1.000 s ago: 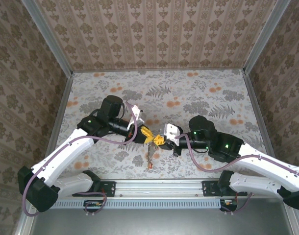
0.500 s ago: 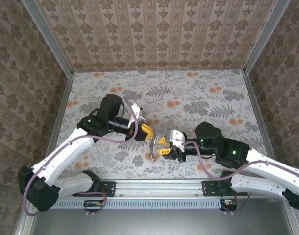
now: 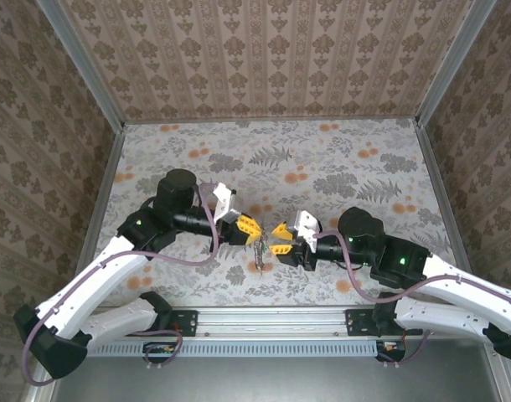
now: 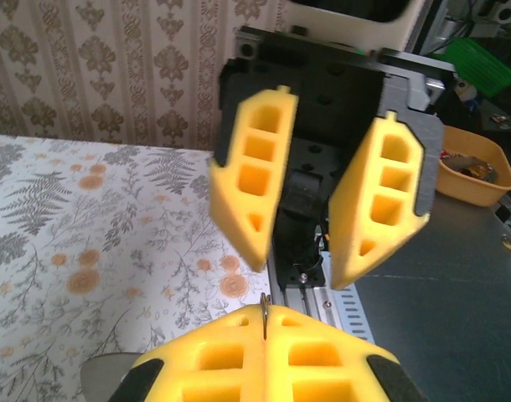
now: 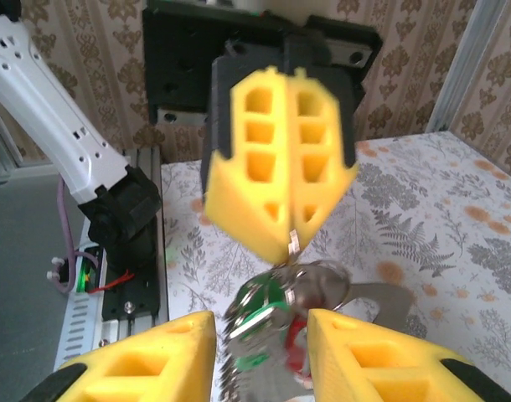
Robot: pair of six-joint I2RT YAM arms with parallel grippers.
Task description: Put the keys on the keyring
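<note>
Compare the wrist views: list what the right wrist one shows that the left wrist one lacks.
Right wrist: the keys, green and red heads, bunched below the shut left gripper. Left wrist: an orange tub in the background, and the open right gripper head-on. Both: the keyring wire pinched in the left gripper's yellow fingers, and the floral tablecloth.

The left gripper sits at the bottom edge, its yellow fingers pressed together on a thin metal wire poking up from the seam, probably the keyring. Just beyond, facing it, the right gripper hangs with its fingers parted. The flowered table spreads left; an orange bin stands far right.
</note>
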